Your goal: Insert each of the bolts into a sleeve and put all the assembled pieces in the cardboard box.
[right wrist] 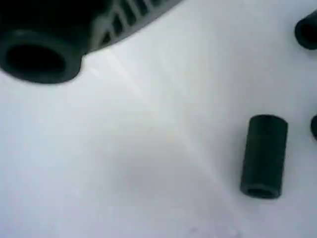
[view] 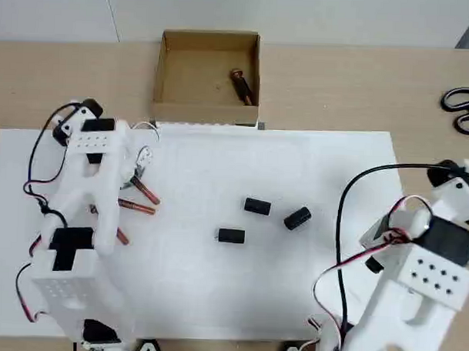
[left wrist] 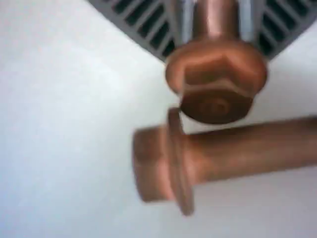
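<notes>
Starting with the high view: one assembled piece (view: 241, 86) already lies in the cardboard box (view: 192, 74) — everything else is pending. Three loose sleeves (view: 256, 206) lie apart from each other mid-way across the white sheet (view: 292, 301). Spare bolts (view: 137, 207) lie just beside the left gripper (view: 139, 172) at the sheet's left side; the arm hides part of the pile, so I can't give a count. The right gripper (view: 375, 261) hangs at the sheet's right edge, well apart from the left.

Left wrist view: left gripper is clamped on the held bolt (left wrist: 215, 84), shank between the ribbed pads, head just above another bolt lying flat.

Right wrist view: the held sleeve (right wrist: 37, 54) sits against the ribbed pad and looks gripped, bore facing out.

My read: one pair boxed, the second bolt and sleeve in hand but not mated — three sleeves left after that.
</notes>
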Action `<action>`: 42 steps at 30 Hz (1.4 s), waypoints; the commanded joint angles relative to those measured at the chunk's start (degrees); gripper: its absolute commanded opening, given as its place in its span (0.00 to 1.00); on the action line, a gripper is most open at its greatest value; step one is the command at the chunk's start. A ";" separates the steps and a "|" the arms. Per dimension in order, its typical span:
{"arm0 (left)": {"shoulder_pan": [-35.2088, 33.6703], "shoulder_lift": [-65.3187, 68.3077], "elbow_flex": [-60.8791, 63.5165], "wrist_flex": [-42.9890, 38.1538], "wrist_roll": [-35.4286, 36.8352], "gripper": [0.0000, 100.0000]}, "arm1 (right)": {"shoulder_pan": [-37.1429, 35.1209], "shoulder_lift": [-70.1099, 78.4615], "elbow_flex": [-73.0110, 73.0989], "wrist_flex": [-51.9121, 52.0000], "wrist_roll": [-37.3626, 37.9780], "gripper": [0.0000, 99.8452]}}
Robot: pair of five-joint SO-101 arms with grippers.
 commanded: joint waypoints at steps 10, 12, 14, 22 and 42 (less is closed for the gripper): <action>0.09 -0.70 -32.84 25.41 -6.33 0.01 | -20.62 -13.67 -0.70 -1.01 4.22 0.00; 0.97 -0.79 -39.16 28.92 -8.35 0.01 | -23.08 -15.96 -0.70 -1.01 4.22 0.00; 1.58 -1.76 -42.95 28.66 -10.55 0.01 | -24.66 -18.24 -1.23 -1.01 4.31 0.00; 7.82 -23.65 -43.21 28.57 -16.88 0.01 | -26.51 -23.16 -2.99 -1.01 7.47 0.00; 11.78 -62.86 -18.77 25.76 -23.03 0.01 | -34.51 -23.60 6.77 -18.95 10.02 0.00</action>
